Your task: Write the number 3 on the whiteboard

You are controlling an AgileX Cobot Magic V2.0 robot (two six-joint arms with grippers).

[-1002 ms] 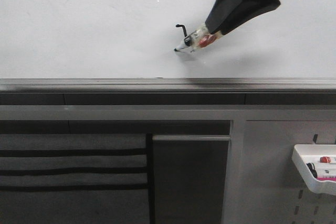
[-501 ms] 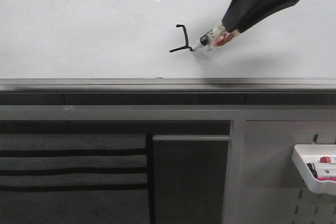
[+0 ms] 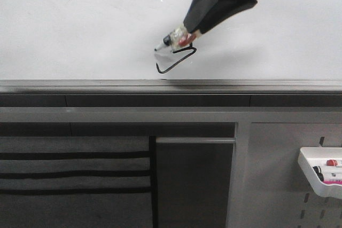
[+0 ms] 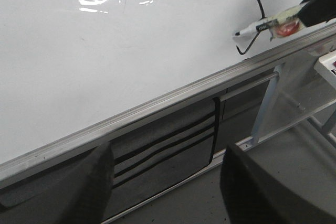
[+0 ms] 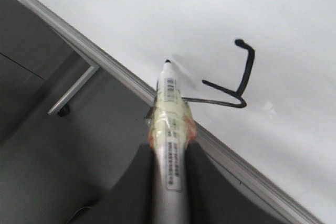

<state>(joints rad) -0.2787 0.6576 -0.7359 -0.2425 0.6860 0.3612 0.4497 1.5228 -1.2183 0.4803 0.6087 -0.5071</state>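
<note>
The whiteboard (image 3: 80, 25) is glossy white with a grey metal strip along its near edge. The number 3 (image 3: 177, 61) is a thin, angular black stroke just above that strip; it also shows in the left wrist view (image 4: 259, 9) and the right wrist view (image 5: 250, 72). My right gripper (image 3: 193, 29) is shut on a taped marker (image 3: 176, 39), black tip pointing left, just left of the stroke. I cannot tell whether the tip touches the board. My left gripper (image 4: 168, 187) is open and empty, below the board's edge.
Below the board hang a grey fabric panel with black stripes (image 3: 75, 174) and a grey pegboard (image 3: 272, 185). A white tray (image 3: 315, 173) with spare markers hangs on the pegboard at the lower right.
The right gripper swung the marker right, then left. The stroke grew from a small hook to a longer angular line reaching down-left toward the board's edge.
</note>
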